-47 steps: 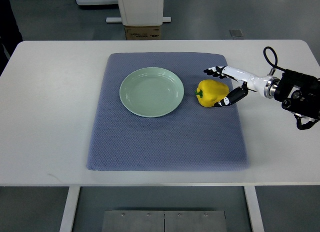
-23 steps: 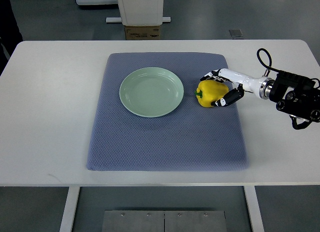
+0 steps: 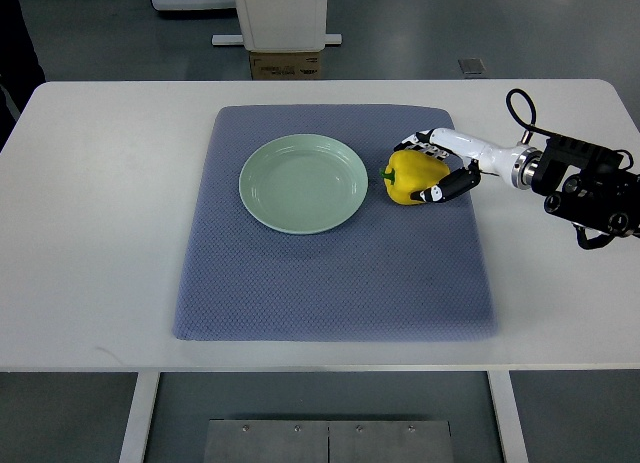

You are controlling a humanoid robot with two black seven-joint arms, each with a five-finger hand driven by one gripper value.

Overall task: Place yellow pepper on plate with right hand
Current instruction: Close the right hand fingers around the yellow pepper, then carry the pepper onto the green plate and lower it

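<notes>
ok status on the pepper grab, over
Right hand shut on yellow pepper, left arm out of view. Pepper on blue mat, right of green plate. Path to plate clear.

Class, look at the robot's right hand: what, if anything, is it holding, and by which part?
The right hand grips the yellow pepper by its body, fingers over the far side and thumb on the near side, at the end away from the stem.

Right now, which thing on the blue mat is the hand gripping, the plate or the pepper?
The yellow pepper: the right hand is closed around it, while the green plate sits untouched beside it.
</notes>
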